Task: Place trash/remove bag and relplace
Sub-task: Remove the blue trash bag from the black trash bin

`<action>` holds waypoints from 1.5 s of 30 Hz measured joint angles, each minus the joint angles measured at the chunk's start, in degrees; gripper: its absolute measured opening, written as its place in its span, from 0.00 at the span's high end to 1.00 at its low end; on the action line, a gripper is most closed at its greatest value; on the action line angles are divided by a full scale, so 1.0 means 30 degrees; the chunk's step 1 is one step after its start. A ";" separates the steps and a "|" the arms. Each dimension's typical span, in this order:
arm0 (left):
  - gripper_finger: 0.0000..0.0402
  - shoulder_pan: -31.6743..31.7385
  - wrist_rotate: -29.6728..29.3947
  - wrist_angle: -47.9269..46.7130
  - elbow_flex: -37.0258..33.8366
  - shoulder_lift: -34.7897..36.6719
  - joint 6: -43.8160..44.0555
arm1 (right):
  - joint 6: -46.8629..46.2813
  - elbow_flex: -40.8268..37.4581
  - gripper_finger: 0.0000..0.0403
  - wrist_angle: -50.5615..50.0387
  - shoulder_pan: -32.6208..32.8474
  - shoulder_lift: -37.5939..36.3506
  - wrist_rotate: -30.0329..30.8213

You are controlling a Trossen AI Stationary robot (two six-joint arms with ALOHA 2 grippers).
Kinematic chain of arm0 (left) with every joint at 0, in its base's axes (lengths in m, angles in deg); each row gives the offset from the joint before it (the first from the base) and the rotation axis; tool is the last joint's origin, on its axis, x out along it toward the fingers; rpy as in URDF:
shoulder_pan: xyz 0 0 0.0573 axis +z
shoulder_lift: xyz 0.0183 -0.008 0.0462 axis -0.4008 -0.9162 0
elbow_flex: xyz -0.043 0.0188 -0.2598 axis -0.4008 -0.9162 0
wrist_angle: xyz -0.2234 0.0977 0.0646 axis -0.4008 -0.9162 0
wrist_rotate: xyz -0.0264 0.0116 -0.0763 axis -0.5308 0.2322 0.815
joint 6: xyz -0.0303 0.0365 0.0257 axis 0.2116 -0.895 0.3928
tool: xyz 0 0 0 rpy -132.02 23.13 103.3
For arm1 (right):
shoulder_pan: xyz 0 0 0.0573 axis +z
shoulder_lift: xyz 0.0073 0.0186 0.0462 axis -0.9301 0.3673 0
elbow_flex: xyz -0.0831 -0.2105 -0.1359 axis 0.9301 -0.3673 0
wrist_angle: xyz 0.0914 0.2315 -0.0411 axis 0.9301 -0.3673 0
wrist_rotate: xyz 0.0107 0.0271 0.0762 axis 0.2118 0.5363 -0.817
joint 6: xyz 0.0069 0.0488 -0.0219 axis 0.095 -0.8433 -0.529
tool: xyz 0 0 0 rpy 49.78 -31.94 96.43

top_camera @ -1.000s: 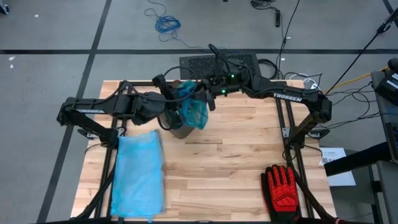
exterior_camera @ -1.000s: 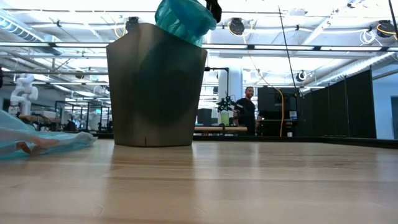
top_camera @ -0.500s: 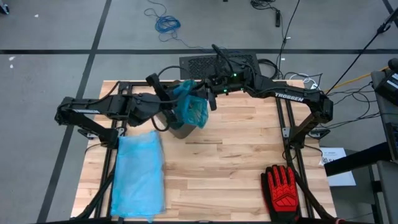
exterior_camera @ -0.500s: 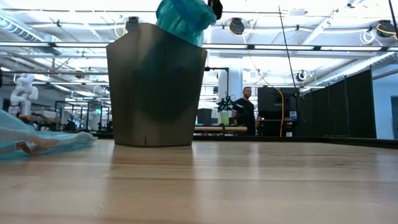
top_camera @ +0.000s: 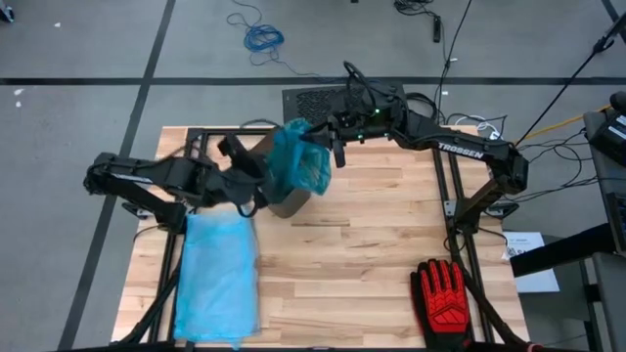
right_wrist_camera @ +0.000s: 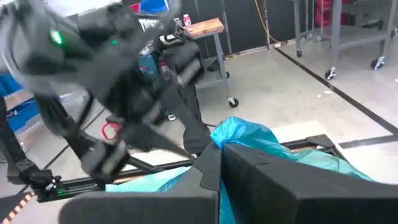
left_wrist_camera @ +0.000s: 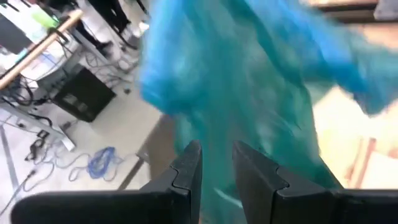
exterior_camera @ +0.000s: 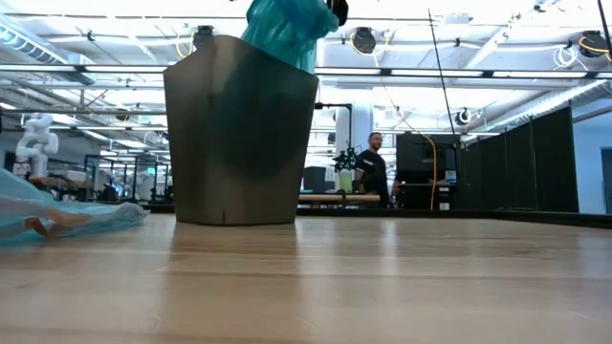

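A grey bin [top_camera: 284, 203] [exterior_camera: 239, 134] stands on its base on the wooden table, toward the far side. A blue bag [top_camera: 298, 166] [exterior_camera: 287, 29] rises out of its mouth, its lower part hidden inside. My right gripper [top_camera: 335, 152] [right_wrist_camera: 221, 165] is shut on the bag above the bin. My left gripper [top_camera: 252, 181] [left_wrist_camera: 216, 168] hovers by the bin's left side, open by a narrow gap, with the bag [left_wrist_camera: 249, 81] right in front of it. The trash is out of view. My right gripper pinches the bunched top of the bag [right_wrist_camera: 244, 134] between its two fingers, coming in level from the table's far right. The bag hangs below the hold and runs down into the bin, drawn upward. My left gripper: I cannot tell whether it touches the bag.
A second blue bag [top_camera: 217, 279] lies flat on the table's near left. A red-and-black glove [top_camera: 445, 293] lies at the near right. A black mesh box [top_camera: 342, 98] sits past the far edge. A person [exterior_camera: 373, 167] stands in the room behind.
My left gripper has drawn back from the bin toward the table's left and near edges, sinking a little and rolling at the wrist. The bag's top has been drawn slightly higher and narrower above the bin's mouth. The bin has stayed where it was.
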 joint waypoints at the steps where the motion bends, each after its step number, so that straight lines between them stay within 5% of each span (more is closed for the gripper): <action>1: 0.78 -0.0045 0.0036 0.0407 -0.0543 -0.0015 0.0124 | 0.0145 0.0000 1.00 -0.0003 0.0006 -0.0010 -0.0011; 22: 0.78 0.0232 -0.0507 1.8890 -1.2359 0.4542 -0.3006 | 0.1057 0.0000 1.00 -0.0617 0.0017 -0.0076 -0.1075; 29: 0.77 0.0523 -0.0081 1.9764 -1.2520 0.4690 -0.3009 | 0.1432 0.0000 1.00 -0.1008 0.0017 -0.0076 -0.1068; 45: 0.49 0.3534 0.3580 2.3234 -1.2505 0.2087 -0.2872 | 0.0795 0.0000 1.00 0.0276 0.0076 -0.0076 -0.1047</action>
